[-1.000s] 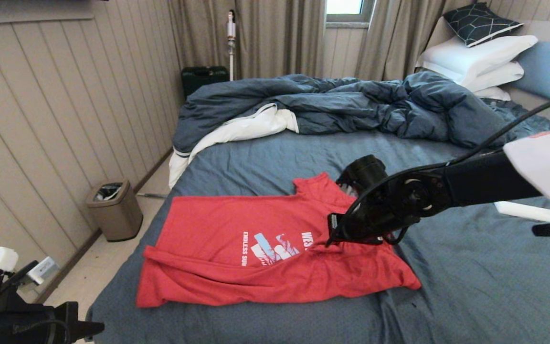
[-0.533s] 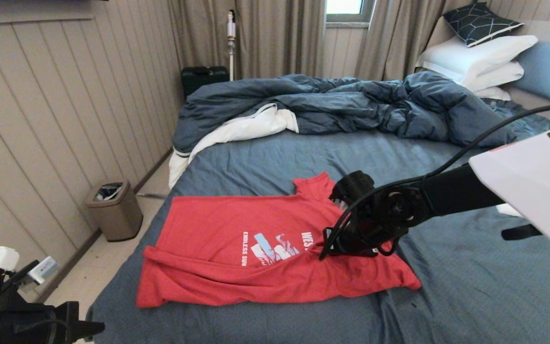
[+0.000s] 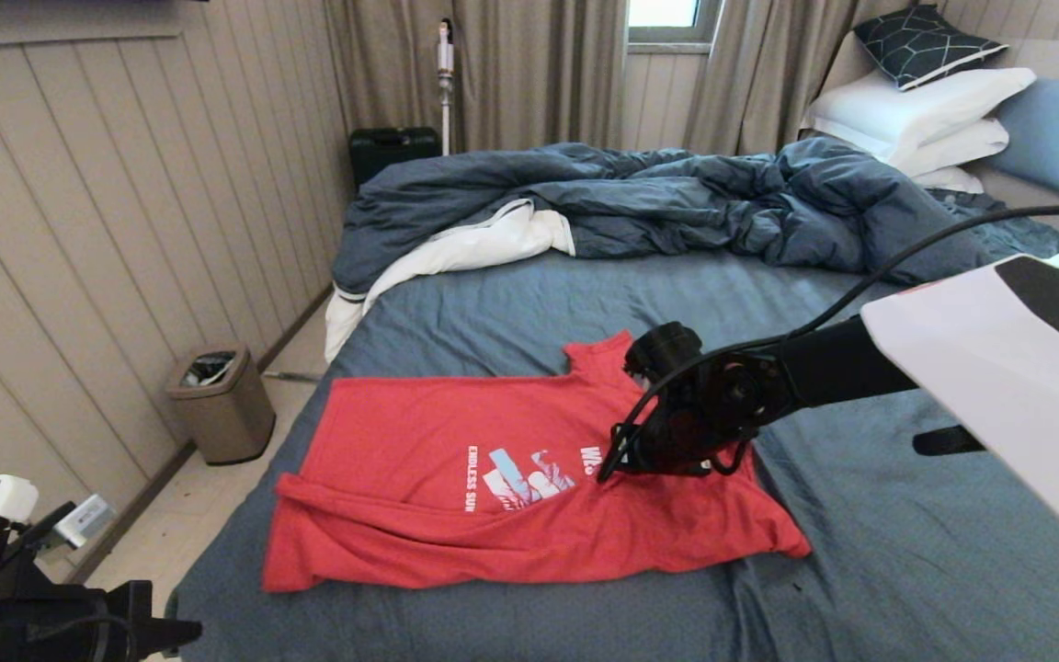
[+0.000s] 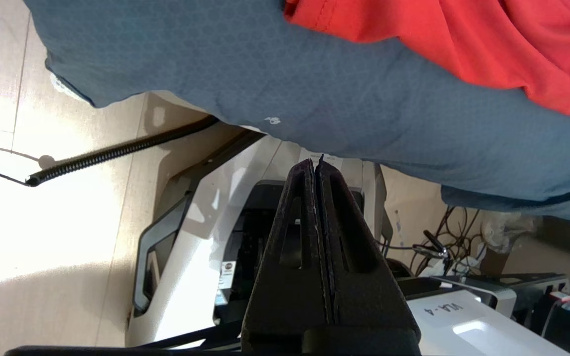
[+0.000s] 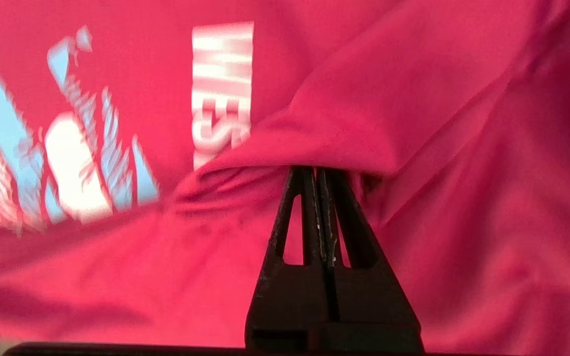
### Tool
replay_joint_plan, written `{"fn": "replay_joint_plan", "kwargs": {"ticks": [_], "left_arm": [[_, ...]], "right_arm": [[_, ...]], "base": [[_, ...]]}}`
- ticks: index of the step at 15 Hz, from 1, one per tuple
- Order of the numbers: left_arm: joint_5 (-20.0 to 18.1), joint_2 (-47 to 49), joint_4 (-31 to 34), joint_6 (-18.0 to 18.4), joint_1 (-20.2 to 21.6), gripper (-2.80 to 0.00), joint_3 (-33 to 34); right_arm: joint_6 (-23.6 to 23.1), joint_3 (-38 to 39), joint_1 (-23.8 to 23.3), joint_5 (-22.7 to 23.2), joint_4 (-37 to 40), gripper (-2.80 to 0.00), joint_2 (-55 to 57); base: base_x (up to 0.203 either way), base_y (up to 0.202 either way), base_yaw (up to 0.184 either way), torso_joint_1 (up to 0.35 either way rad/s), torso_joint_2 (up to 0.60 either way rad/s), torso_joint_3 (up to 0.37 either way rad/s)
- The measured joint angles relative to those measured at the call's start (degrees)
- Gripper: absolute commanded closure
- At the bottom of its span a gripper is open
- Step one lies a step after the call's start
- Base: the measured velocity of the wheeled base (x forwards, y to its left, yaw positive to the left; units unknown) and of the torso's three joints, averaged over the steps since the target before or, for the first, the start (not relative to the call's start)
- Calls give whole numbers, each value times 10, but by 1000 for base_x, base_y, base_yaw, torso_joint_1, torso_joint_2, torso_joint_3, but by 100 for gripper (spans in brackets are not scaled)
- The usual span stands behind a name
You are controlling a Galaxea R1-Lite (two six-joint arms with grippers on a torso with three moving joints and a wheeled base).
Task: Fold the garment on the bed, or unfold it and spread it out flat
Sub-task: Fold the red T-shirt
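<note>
The red T-shirt (image 3: 511, 478) lies on the bed (image 3: 906, 552), on the blue sheet near the front edge and closer to the left side. Its front faces up, and the white and light-blue print (image 3: 520, 473) shows. A long fold runs along the side nearest the front edge, covering part of the print.

The right tool (image 3: 605, 471) is down on the shirt, just beside the print. Its 2 fingers (image 5: 314, 207) are clenched on a bunched ridge of red cloth.

The left tool (image 4: 316, 165) hangs off the bed by the front left corner, over the floor. Its fingers are pressed together with nothing in them.

At the far edge of the bed a dark blue duvet (image 3: 658, 202) lies in a messy heap, with its white lining showing. White pillows (image 3: 916, 115) are stacked at the far right corner. A small bin (image 3: 222, 405) stands on the floor by the wooden wall, and curtains (image 3: 529, 74) hang at the back.
</note>
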Motion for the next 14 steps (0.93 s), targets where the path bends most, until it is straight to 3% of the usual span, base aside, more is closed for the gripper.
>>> {"fn": "replay_joint_plan", "kwargs": {"ticks": [6, 14], "left_arm": [[-2, 0, 0, -1, 0, 0, 0], [-3, 1, 0, -1, -1, 0, -2]], "right_arm": [[12, -92, 3, -68, -17, 0, 48], [28, -86, 7, -70, -32, 0, 10]], "base": [[0, 0, 0, 0, 0, 0], [0, 0, 0, 0, 0, 0]]}}
